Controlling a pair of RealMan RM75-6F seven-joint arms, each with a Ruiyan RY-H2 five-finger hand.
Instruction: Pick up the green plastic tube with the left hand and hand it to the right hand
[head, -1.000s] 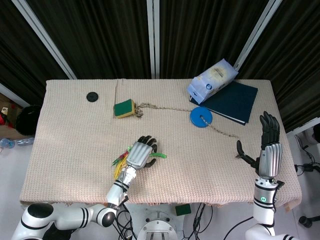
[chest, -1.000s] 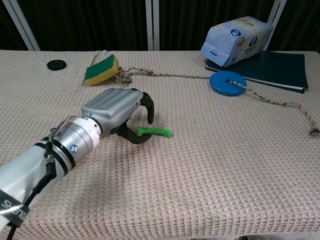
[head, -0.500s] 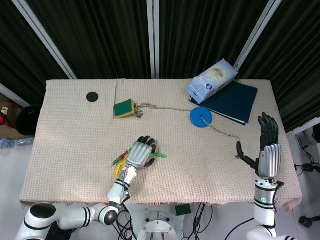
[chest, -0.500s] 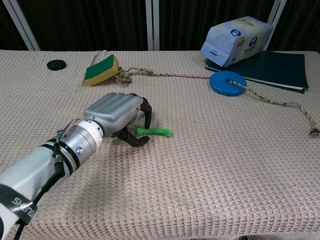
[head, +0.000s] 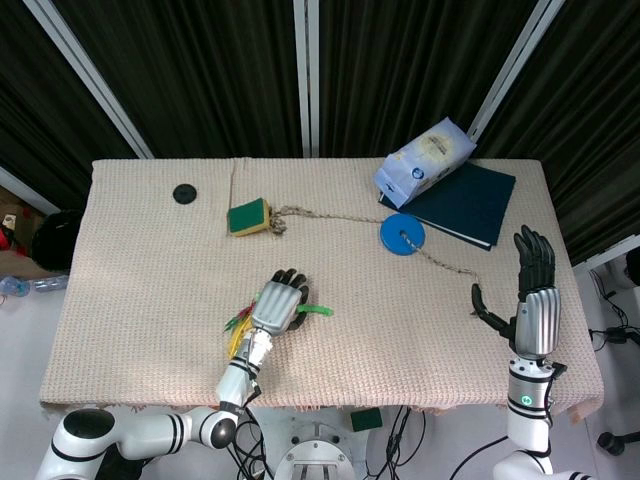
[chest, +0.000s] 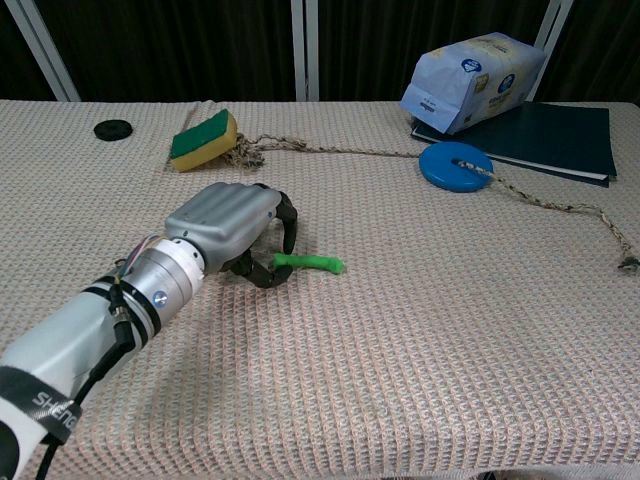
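Closing further, left robot hand (chest: 235, 232) curls over green tube (chest: 312, 263).

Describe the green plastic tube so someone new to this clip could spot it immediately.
On the beige woven table cloth, look near the front centre, where the left hand curls over one end. The green plastic tube lies flat there: a short, bright green stick, far thinner than the green-and-yellow sponge behind.
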